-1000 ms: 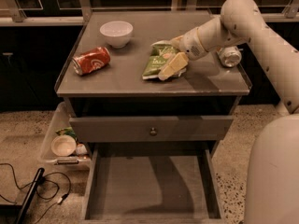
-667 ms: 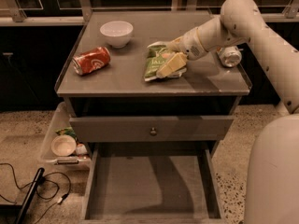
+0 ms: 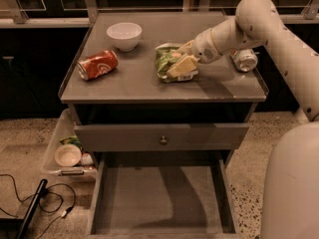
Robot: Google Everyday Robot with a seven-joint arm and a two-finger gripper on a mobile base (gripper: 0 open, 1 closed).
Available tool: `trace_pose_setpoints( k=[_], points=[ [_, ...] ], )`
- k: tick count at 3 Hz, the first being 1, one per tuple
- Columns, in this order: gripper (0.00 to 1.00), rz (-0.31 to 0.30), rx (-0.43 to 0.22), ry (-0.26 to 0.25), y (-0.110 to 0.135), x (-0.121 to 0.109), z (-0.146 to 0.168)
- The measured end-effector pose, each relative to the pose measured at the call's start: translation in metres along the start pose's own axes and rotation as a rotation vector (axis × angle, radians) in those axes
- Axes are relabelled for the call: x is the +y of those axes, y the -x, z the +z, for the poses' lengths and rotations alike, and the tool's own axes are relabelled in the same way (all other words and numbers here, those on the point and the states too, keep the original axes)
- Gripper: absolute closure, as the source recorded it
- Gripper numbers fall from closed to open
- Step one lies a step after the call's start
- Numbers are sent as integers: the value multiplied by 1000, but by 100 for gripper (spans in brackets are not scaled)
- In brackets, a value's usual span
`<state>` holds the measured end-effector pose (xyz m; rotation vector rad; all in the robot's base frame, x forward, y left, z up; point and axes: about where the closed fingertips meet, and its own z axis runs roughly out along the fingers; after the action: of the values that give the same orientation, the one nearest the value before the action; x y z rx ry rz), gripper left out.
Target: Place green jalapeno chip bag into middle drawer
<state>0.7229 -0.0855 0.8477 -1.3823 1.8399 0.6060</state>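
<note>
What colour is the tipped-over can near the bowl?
The can is red and white, camera view; gripper at chip bag.

Two cans (image 3: 97, 65) (image 3: 244, 59), one bowl (image 3: 124, 35), one bag (image 3: 163, 62) under jaws.

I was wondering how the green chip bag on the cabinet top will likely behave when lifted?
The green jalapeno chip bag looks crinkled, so it is probably light and floppy, sagging around the pincer on top of it. It lies flat, so rolling seems unlikely.

Gripper (image 3: 182, 66) jaws rest on green jalapeno chip bag (image 3: 163, 63).
</note>
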Motion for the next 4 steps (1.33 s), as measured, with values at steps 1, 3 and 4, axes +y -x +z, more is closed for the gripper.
trace_pose_setpoints(
  k=[1, 3, 4],
  points=[
    [89, 0, 0, 0, 0, 0, 0],
    [100, 0, 0, 0, 0, 0, 0],
    [100, -14, -9, 13, -8, 19, -12]
  ],
)
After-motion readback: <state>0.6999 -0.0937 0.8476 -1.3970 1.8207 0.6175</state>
